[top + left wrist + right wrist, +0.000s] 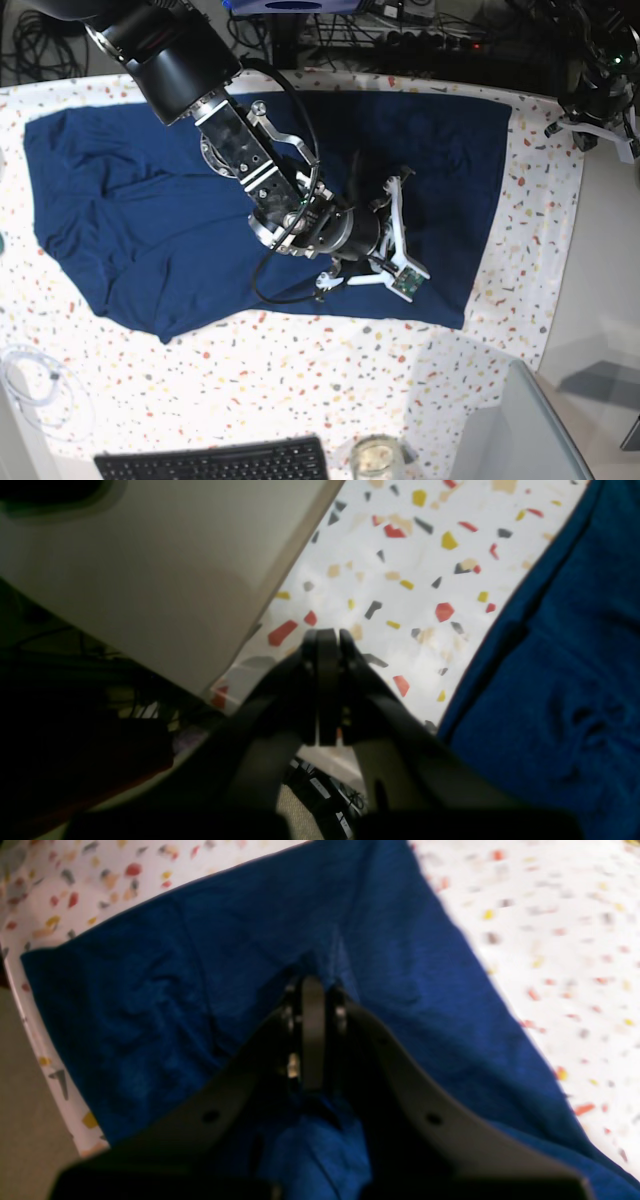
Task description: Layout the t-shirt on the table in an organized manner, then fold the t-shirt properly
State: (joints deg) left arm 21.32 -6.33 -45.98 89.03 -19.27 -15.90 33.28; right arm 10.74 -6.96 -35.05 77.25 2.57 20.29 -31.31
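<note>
T-shirt (150, 220) lay spread on the table (300, 390), long axis left-right. Right gripper (312, 985) sat over its middle, jaws together, holding no fabric. Left gripper (327, 635) was closed and empty, off the far edge, so right arm was nearer.

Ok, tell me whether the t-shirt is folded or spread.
Mostly spread: the t-shirt lies open across the table, wrinkled, its lower left edge uneven. The right gripper is shut and empty above the shirt.

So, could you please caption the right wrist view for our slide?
Right gripper, jaws shut, empty, above the navy t-shirt on the speckled table.
</note>
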